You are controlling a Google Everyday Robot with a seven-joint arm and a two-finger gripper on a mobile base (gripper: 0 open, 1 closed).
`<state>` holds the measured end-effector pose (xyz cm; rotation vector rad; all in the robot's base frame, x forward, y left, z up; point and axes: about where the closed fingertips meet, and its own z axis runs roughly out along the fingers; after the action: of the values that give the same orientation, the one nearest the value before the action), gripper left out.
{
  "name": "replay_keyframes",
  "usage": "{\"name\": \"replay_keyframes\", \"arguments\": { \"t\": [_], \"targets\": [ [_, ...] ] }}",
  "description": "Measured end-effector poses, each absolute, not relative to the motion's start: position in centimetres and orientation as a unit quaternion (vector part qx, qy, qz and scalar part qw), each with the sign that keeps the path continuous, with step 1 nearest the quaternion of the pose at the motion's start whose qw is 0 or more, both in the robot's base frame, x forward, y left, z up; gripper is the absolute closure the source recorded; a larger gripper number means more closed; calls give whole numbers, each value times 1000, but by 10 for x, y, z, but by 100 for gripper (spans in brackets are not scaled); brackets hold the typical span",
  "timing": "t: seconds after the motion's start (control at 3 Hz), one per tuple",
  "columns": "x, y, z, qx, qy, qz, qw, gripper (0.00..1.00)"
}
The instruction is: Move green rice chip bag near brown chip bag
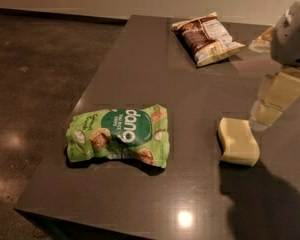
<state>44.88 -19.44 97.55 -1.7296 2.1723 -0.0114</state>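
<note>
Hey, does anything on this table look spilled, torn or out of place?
Nothing stands out. The crinkly light-green rice chip bag lies flat near the front, the dark brown chip bag at the far end, a pale yellow sponge at right, the gripper beside it.

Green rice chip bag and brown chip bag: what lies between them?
Nothing: in the camera view the table between the green rice chip bag and the brown chip bag is bare. The sponge and the gripper are off to the right.
</note>
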Motion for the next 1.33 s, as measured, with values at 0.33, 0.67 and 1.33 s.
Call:
{"name": "replay_keyframes", "arguments": {
  "t": [0.33, 0.67, 1.33],
  "targets": [
    [457, -153, 969, -633, 748, 39, 196, 0],
    [455, -116, 960, -649, 731, 74, 196, 0],
    [438, -43, 924, -672, 714, 104, 168, 0]
  ]
}}
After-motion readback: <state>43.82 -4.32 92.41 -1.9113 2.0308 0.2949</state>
